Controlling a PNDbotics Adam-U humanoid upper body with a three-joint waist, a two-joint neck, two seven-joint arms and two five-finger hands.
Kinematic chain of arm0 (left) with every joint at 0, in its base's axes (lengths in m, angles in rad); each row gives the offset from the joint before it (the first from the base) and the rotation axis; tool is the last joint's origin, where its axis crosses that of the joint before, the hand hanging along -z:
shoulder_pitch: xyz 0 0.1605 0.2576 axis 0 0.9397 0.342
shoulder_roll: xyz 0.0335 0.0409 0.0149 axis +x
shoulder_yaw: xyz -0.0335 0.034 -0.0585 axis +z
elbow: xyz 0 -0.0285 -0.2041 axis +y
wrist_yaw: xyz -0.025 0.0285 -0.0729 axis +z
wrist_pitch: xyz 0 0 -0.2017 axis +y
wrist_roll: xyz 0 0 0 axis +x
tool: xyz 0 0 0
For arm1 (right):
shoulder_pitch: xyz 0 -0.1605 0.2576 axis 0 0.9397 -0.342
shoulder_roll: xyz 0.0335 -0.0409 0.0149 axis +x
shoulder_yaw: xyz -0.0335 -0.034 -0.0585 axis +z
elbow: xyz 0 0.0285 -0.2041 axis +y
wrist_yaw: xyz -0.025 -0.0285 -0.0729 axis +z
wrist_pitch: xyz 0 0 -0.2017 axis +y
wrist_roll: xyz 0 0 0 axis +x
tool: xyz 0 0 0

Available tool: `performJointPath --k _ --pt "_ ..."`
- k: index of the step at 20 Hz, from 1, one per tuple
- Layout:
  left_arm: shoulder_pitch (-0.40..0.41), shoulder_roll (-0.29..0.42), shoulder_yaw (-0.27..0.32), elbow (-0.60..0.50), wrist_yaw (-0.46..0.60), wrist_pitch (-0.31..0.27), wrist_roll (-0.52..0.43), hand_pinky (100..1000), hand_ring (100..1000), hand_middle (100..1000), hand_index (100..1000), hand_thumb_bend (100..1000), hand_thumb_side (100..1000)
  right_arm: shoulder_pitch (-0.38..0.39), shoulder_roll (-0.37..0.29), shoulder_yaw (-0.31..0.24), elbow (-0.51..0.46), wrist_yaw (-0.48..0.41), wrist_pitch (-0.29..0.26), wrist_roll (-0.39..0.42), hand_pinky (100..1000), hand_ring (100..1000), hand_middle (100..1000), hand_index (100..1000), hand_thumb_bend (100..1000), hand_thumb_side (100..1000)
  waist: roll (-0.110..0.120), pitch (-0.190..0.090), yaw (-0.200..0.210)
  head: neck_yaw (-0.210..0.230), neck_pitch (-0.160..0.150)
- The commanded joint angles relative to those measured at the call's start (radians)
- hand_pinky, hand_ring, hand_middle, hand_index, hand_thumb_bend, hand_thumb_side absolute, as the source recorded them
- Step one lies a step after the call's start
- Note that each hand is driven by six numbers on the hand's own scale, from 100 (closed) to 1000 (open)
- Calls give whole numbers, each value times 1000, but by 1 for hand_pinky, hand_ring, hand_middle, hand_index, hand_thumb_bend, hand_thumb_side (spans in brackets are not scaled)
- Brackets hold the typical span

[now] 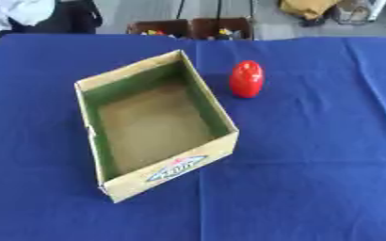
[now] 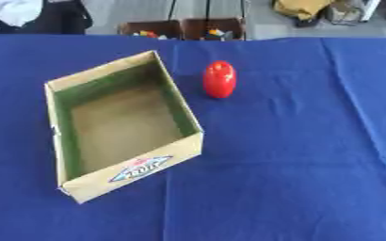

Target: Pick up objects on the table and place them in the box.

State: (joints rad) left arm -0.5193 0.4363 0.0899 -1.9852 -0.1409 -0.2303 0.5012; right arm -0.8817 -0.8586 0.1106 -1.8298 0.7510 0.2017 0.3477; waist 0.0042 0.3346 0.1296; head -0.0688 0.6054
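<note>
Blue cloth (image 1: 311,179) covers the whole table. On it a red egg-shaped thing (image 1: 246,78) stands upright, just beside the far right wall of the box (image 1: 172,170), apart from it. That cardboard box sits open and askew, green inside its walls, brown on its floor, a printed label on its near side. Neither robot hand shows, so I cannot tell their state.

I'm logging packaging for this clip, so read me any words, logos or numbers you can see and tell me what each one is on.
Box: a diamond-shaped logo in red, white and blue on its near outer wall; the lettering is too blurred to read.
Red object: no text visible.
Blue tablecloth: no text visible.
Nothing else legible.
</note>
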Motion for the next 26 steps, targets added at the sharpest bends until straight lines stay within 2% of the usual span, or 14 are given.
performJointPath --k 1,4,7,10,16,19,22,26 --pt "-11 35 -2 -15 2 0 -7 698 873 875 968 100 1000 -55 -4 26 109 52 -15 76 797 858 863 888 393 969 -15 -30 2 -10 0" --pt "-12 36 -4 -15 3 1 -10 698 873 875 967 100 1000 -104 28 49 226 104 -39 120 801 866 869 895 386 917 -17 -31 5 -16 -3" --pt "-12 37 -5 -15 4 2 -12 697 873 875 967 100 1000 -141 56 62 327 164 -68 149 802 869 872 897 389 943 -19 -32 6 -19 -4" --pt "-12 37 -6 -15 5 3 -14 697 873 875 967 100 1000 -172 92 71 446 207 -90 185 809 880 880 914 416 916 -19 -32 8 -22 -9" --pt "-14 35 -8 -15 6 6 -17 696 873 875 966 100 1000 -219 151 71 621 263 -131 205 806 878 875 929 465 855 -20 -32 11 -27 -15" --pt "-15 34 -8 -15 7 7 -19 696 873 875 966 100 1000 -235 177 66 685 264 -146 211 783 848 865 939 527 813 -20 -32 14 -31 -16" --pt "-15 32 -9 -15 8 8 -20 696 873 875 965 100 1000 -246 203 60 729 232 -161 228 769 831 862 947 579 832 -19 -30 16 -34 -18" --pt "-17 29 -10 -15 9 9 -22 695 873 875 963 100 1000 -257 230 59 753 146 -167 270 784 843 867 968 663 727 -20 -28 17 -37 -17"
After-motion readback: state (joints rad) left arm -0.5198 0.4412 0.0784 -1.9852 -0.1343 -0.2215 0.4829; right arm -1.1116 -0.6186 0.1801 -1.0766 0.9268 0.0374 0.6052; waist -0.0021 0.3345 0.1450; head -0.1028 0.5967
